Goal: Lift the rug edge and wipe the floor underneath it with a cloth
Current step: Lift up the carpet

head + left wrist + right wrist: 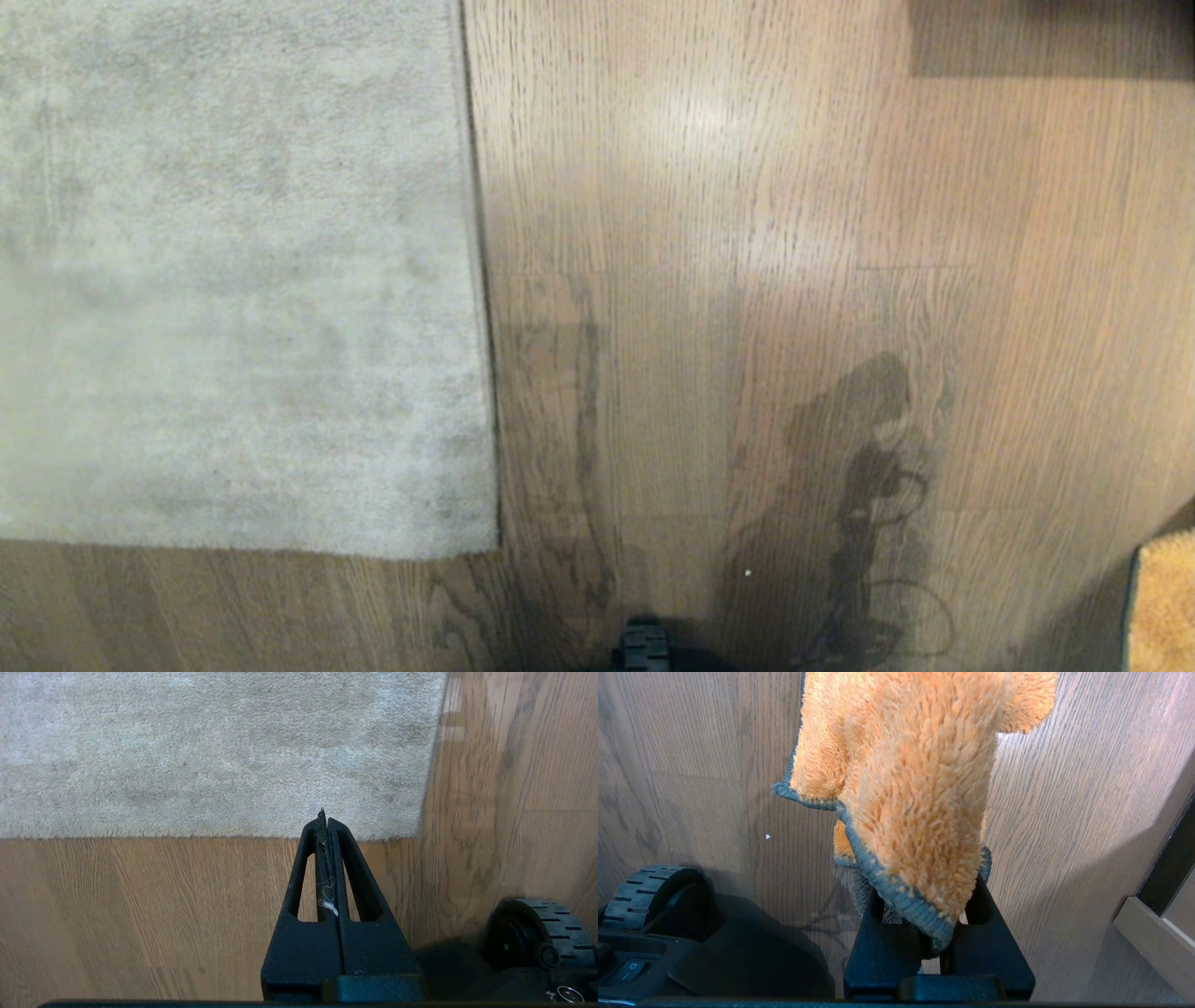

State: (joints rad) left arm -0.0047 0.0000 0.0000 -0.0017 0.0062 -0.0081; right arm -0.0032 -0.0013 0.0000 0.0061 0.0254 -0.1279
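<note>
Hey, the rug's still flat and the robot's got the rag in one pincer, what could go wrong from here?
1. The rug edge lies flush on the floor, and the left pincer is shut above it, so its tips may slide over the pile instead of catching the edge.
2. The right pincer pinches only one end of the cloth; the rest hangs loose and might bunch or pull free while wiping.
</note>
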